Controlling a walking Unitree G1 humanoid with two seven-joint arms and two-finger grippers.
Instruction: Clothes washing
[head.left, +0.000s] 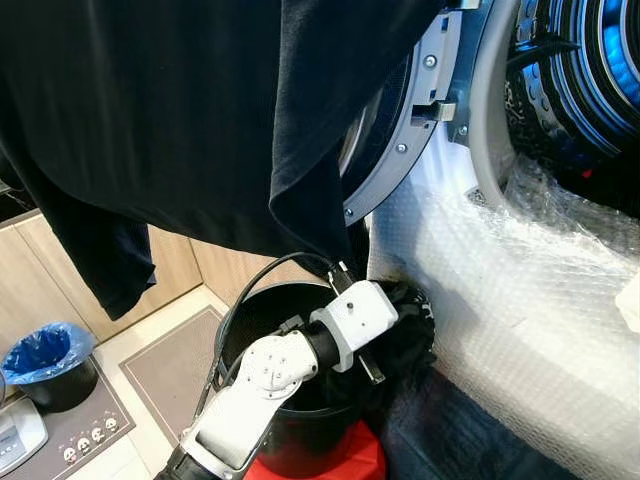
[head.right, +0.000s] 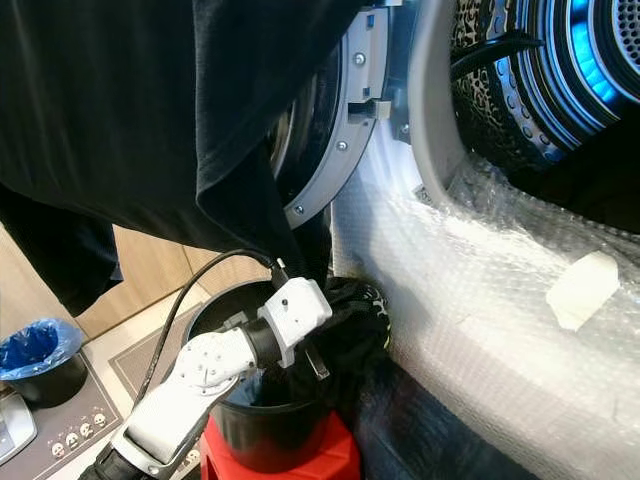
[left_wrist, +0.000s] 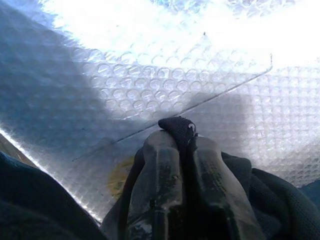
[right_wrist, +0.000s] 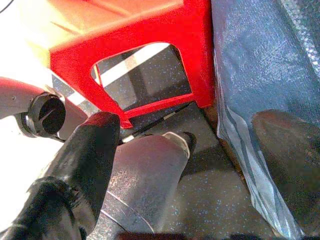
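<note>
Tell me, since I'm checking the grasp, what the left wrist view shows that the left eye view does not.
Left wrist view alone: the left pincer up close, its fingers shut on a fold of black cloth. Left eye view alone: the black bucket on a red stool, the open washer door, the drum, and a dark garment hanging across the top. Both share the bubble wrap covering the washer front.

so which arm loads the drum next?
Left. Its gripper is shut on dark cloth at the bucket, below the drum. The right gripper hangs low by the red stool.
</note>
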